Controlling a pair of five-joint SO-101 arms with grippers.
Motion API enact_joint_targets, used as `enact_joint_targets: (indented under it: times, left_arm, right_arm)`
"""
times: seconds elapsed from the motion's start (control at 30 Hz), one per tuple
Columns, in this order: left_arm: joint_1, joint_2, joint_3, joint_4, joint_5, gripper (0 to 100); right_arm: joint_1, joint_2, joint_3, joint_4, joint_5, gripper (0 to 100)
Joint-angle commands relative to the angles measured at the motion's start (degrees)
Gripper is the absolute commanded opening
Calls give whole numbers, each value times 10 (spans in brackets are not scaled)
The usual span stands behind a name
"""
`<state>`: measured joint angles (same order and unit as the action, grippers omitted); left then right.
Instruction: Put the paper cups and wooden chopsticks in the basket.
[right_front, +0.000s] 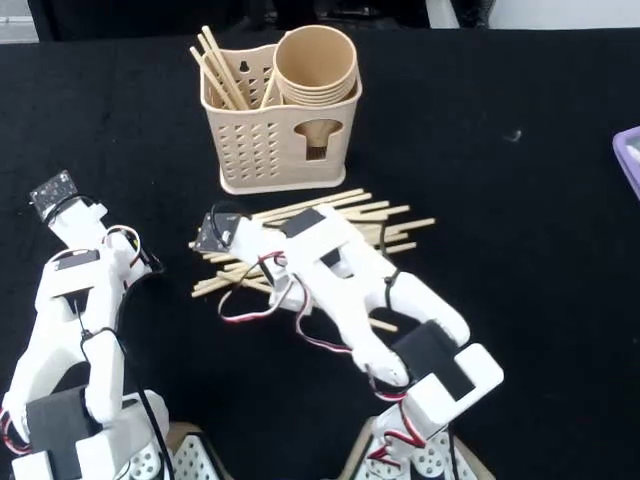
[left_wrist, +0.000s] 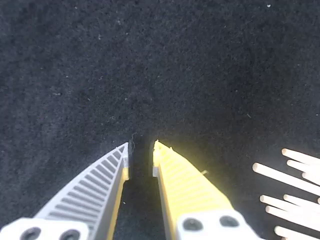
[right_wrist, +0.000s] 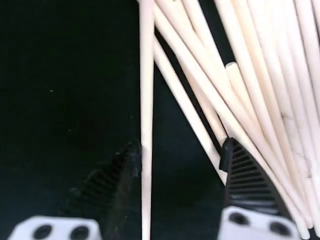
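Hovering my right gripper (right_wrist: 181, 145) over the loose pile of wooden chopsticks (right_wrist: 260, 75), I am holding its jaws wide apart and gripping nothing. One stick (right_wrist: 146, 100) is running along the inner face of one jaw, and the bulk of the pile is crowding against the other. The pile is lying fanned and crossed on the black cloth (right_front: 520, 250), just in front of the basket (right_front: 270, 155). My left gripper (left_wrist: 140, 145) is hanging over bare cloth beside the stick ends, its jaws barely parted and nothing between them.

I am judging these sticks to be light, stiff and smooth: thin round rods of pale wood, likely to roll or pivot if I pinch them near an end. I am favouring a hold around the middle of the length, squarely across the single stick, so that it is not swinging as it lifts. A firm squeeze is unlikely to hurt it.

The basket is looking like a beige plastic caddy with perforated walls and two compartments. The paper cups (right_front: 316, 62) are sitting nested in one, tan and thin-walled, and a few more chopsticks (right_front: 222, 70) are leaning upright in the other.
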<state>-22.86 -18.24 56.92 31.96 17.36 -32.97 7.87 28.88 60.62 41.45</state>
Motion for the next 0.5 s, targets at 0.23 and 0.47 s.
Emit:
enact_joint_targets:
  times: [0.23, 0.47]
  left_arm:
    - [-2, -3, -29, 3, 2, 95]
    - [-2, -3, -29, 3, 2, 95]
  right_arm:
    - [3, -72, -12, 16, -1, 34]
    - [1, -87, -9, 11, -1, 93]
